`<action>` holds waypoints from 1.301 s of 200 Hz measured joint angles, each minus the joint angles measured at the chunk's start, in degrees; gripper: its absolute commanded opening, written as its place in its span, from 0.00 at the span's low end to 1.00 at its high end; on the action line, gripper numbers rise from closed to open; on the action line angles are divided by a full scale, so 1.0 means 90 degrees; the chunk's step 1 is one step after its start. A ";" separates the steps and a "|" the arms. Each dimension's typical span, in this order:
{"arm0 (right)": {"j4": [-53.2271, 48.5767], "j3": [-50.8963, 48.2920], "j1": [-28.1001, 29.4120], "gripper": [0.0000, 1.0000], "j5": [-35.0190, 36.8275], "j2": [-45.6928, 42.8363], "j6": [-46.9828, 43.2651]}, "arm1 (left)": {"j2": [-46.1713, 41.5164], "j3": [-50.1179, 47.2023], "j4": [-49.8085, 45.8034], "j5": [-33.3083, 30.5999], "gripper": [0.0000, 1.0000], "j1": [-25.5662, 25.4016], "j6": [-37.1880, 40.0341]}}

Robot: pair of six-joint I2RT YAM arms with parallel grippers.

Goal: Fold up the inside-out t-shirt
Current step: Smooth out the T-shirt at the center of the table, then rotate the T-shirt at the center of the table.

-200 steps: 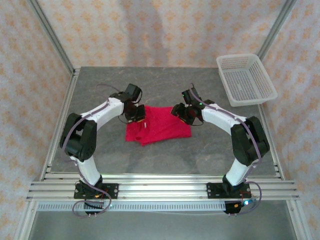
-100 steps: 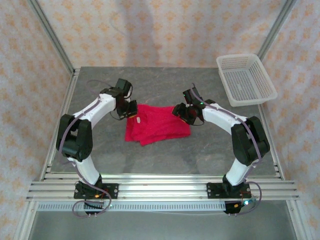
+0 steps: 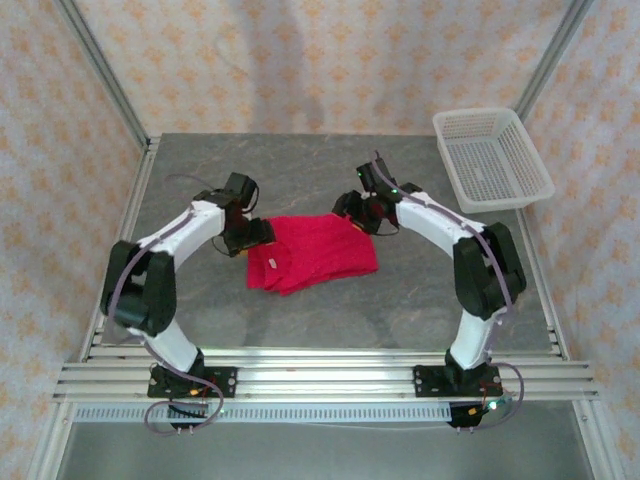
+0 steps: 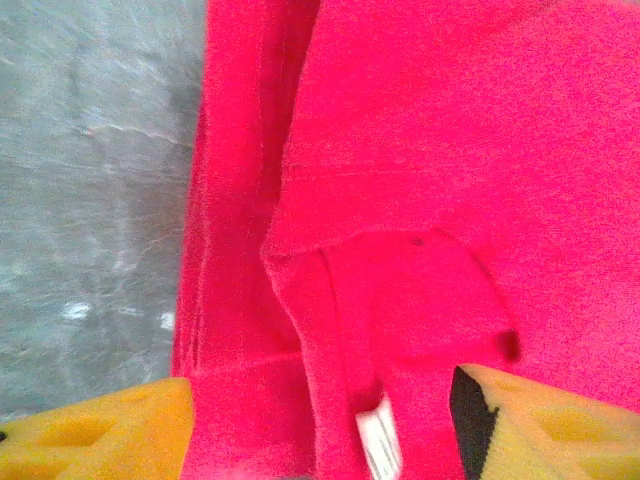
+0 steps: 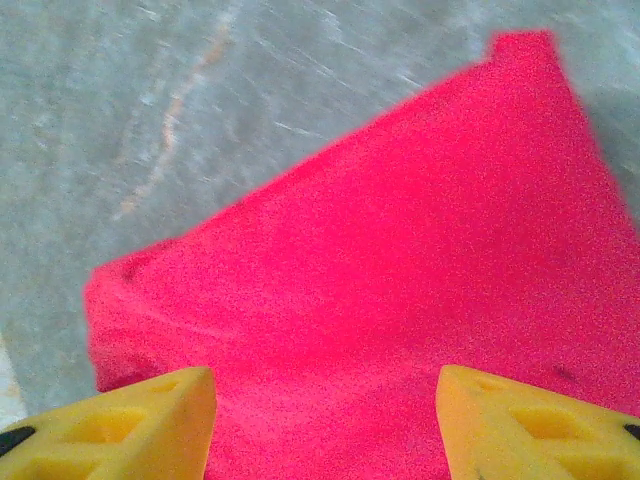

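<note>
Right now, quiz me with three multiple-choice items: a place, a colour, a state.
1. Where on the table is the basket? A far right corner; B near left corner; C centre.
2. What colour is the shirt? A blue; B red; C white.
3. The left tool is: A shut on the shirt; B shut on the basket; C open over the shirt.
1 A, it sits by the far right edge; 2 B, the cloth is bright red; 3 C, its yellow fingers stand apart.
</note>
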 measured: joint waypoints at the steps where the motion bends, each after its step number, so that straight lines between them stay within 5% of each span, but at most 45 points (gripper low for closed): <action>1: 0.0000 0.0044 0.0002 0.60 -0.0002 0.0032 0.0002 | -0.0051 0.0000 0.0000 -0.0017 0.63 0.0000 0.0002; 42: 0.0024 0.1054 0.0015 0.60 -0.0134 0.1399 -0.0041 | -0.1185 -0.0221 0.0743 0.0066 0.54 -0.0787 -0.0884; 82: 0.0005 0.1263 -0.0119 0.60 -0.0282 0.1894 -0.0068 | -0.0121 -0.0435 0.1761 0.0573 0.52 -0.1819 -0.1581; 125: 0.0243 0.0189 -0.0338 0.60 -0.0165 0.1246 -0.0228 | 0.1161 -0.0228 0.1547 0.0457 0.48 -0.1583 -0.1241; 155: 0.0418 -0.1501 -0.0379 0.59 0.0046 -0.0012 -0.0138 | 0.1989 0.0998 0.0908 0.0243 0.47 -0.1253 -0.0651; 194: 0.0396 -0.3456 0.0583 0.60 0.0427 -0.2232 0.0525 | 0.2873 0.2951 0.0270 0.0010 0.52 -0.1073 -0.0027; 227: 0.0554 -0.3320 0.0510 0.56 0.0775 -0.3048 0.0449 | 0.2922 0.3949 -0.0168 0.0027 0.53 -0.1069 0.0265; 260: 0.0527 -0.1763 0.0044 0.59 0.0860 -0.1712 -0.0525 | 0.2271 0.3276 -0.0265 0.0172 0.54 -0.0899 0.0350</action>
